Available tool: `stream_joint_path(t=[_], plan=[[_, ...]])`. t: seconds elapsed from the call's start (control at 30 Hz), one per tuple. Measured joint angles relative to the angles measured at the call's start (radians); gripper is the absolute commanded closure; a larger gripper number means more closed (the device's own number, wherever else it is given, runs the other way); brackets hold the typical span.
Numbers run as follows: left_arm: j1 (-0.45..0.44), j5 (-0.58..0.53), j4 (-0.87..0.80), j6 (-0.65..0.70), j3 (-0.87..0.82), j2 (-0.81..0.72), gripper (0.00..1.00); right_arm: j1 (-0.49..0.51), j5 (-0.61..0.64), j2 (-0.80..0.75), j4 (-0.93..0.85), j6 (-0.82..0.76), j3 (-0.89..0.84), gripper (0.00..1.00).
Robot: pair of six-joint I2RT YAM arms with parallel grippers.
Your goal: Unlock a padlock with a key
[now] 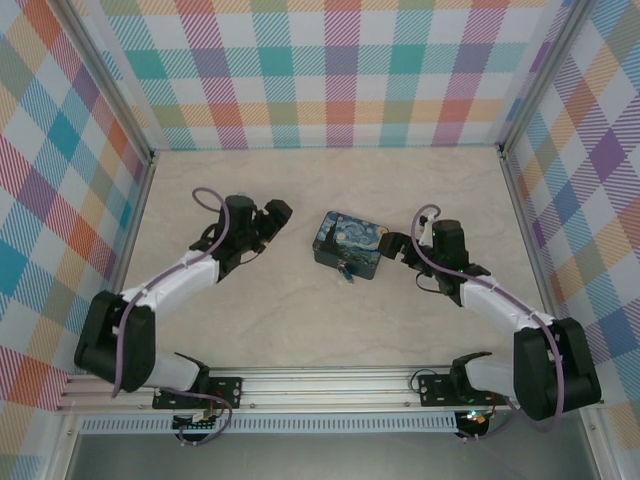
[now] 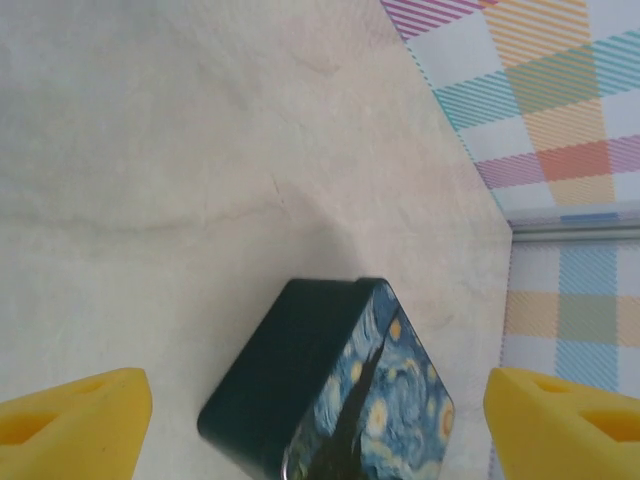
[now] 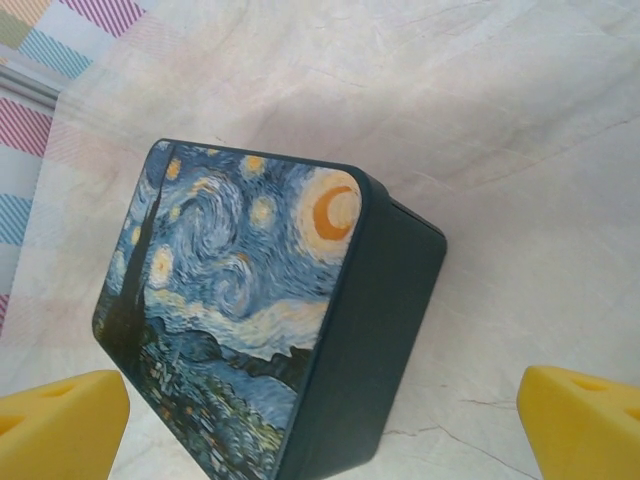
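Hanging small from the clasp, the padlock (image 1: 345, 270) is on the front of the tin (image 1: 352, 242), at its 6 o'clock edge, and at 8 o'clock from my right pincer (image 1: 388, 248), the nearer one. That one and my left pincer (image 1: 280, 212) are both spread wide, holding nothing.

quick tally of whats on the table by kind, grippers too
starry-night tin: 1
tiny blue padlock: 1
grippers: 2, left gripper and right gripper, both open
total: 4
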Motion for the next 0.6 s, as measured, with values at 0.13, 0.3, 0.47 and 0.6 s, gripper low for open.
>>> stream_joint_path(t=[0.13,0.3,0.47,0.6], plan=[[0.003,0.121,0.018,0.055,0.135,0.184,0.12,-0.002,-0.035,0.073,-0.015,0.026,0.053,0.00],[-0.011,0.229,0.031,0.094,0.248,0.352,0.18,-0.002,-0.082,0.184,-0.057,0.056,0.138,0.00],[-0.050,0.294,0.029,0.119,0.291,0.403,0.24,-0.002,-0.136,0.281,-0.071,0.095,0.201,0.00],[-0.072,0.335,0.029,0.123,0.312,0.417,0.26,-0.002,-0.189,0.345,-0.077,0.116,0.235,0.03]])
